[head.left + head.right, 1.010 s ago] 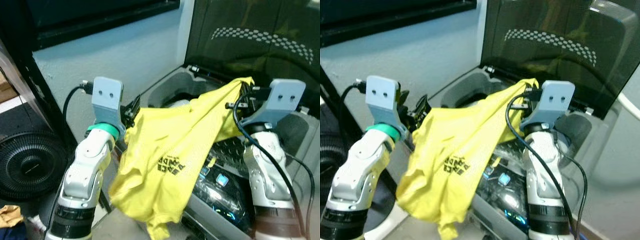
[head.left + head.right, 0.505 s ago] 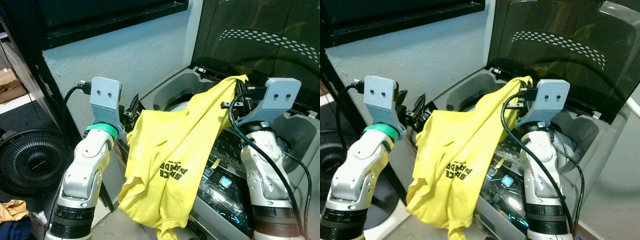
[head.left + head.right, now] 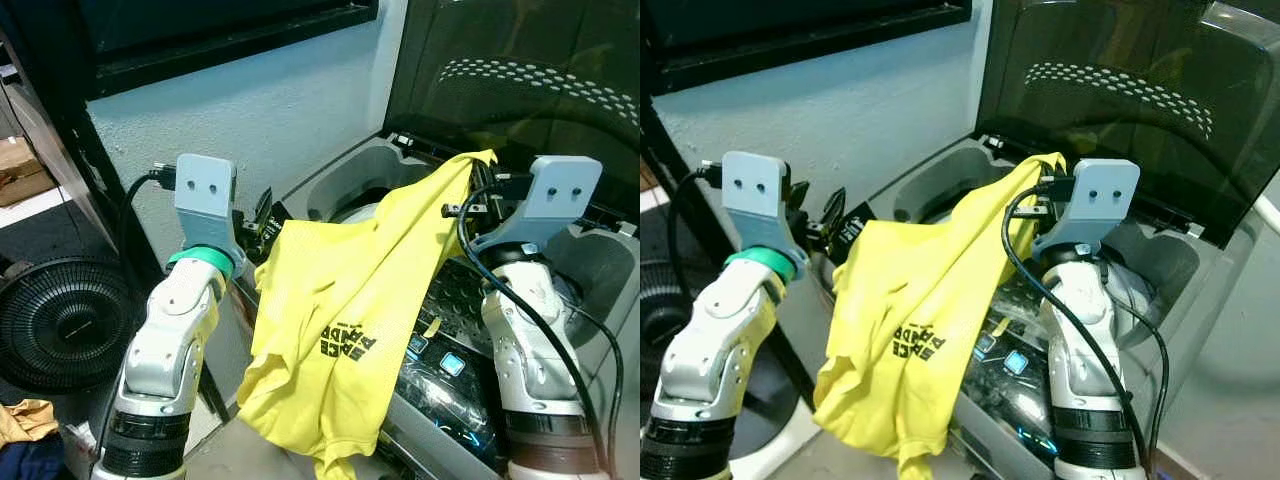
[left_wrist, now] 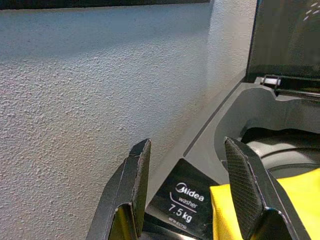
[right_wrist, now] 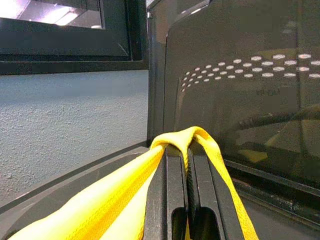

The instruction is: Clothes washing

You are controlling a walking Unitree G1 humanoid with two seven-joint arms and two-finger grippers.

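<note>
A yellow T-shirt [image 3: 340,300] with black print hangs over the front of an open top-load washing machine [image 3: 345,175]. My right gripper [image 5: 188,150] is shut on a fold of the shirt's upper end, held above the tub near the raised lid [image 3: 520,80]. My left gripper [image 4: 187,145] is open over the washer's near left corner, with nothing between its fingers. The shirt's other upper corner [image 4: 265,210] lies just beside one left finger [image 4: 245,185]. Most of the tub is hidden behind the fabric.
A textured pale wall [image 3: 250,110] stands right behind the washer. A black floor fan [image 3: 60,320] sits low on the left. The washer's lit control panel [image 3: 440,365] lies under the hanging shirt, and crumpled clothes [image 3: 20,425] lie on the floor at far left.
The camera view shifted since a second ago. My left arm has edged slightly to the left, away from the shirt's corner. The right gripper still holds the shirt in the same place.
</note>
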